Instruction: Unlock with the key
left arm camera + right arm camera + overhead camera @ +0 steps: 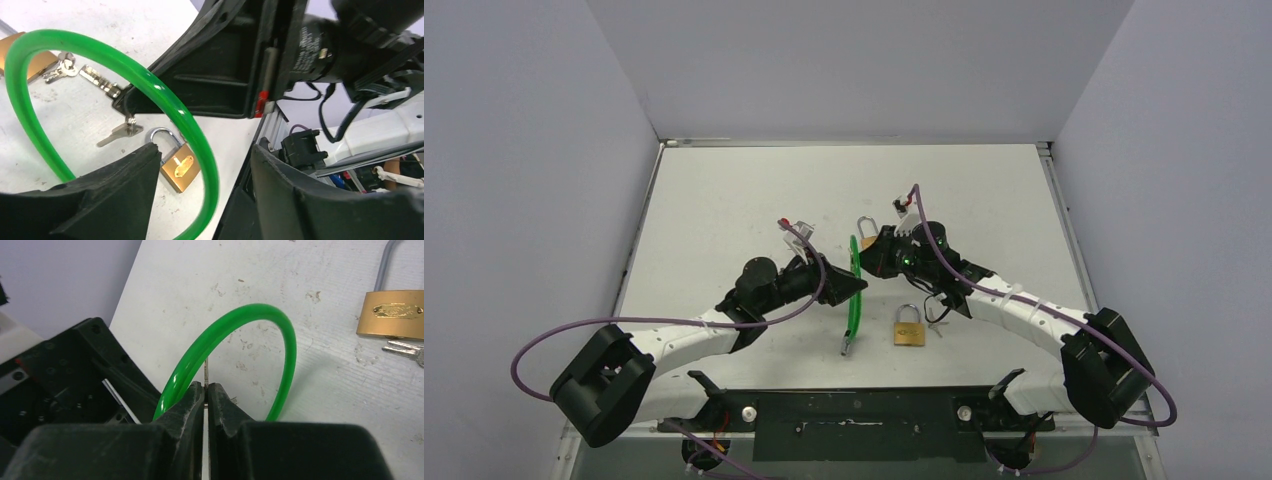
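Two hands are meeting over the middle of the counter [724, 200], with a green ring [855, 290] standing edge-on between them. Right hand [205, 390] is reaching in from the right and pressing its fingers together on the key [205, 371], which is showing from the right wrist only as a thin metal sliver rising from the fingertips, just in front of the ring. From the left wrist, a silver notched blade is jutting out of those same fingertips. A second key [120, 132] is sitting just below them; whether it is hanging or lying flat cannot be determined. Left hand [204, 152] is holding its fingers spread wide, and the ring is passing through the gap close beside one finger; contact cannot be confirmed. Near padlock [910, 330], brass, is lying flat on the counter to the near right of the ring, shackle pointing far, apart from both hands. Far padlock [866, 232], also brass, is lying just beyond the right hand, with loose keys [62, 70] resting beside it. Neither padlock is touching the pinched key.
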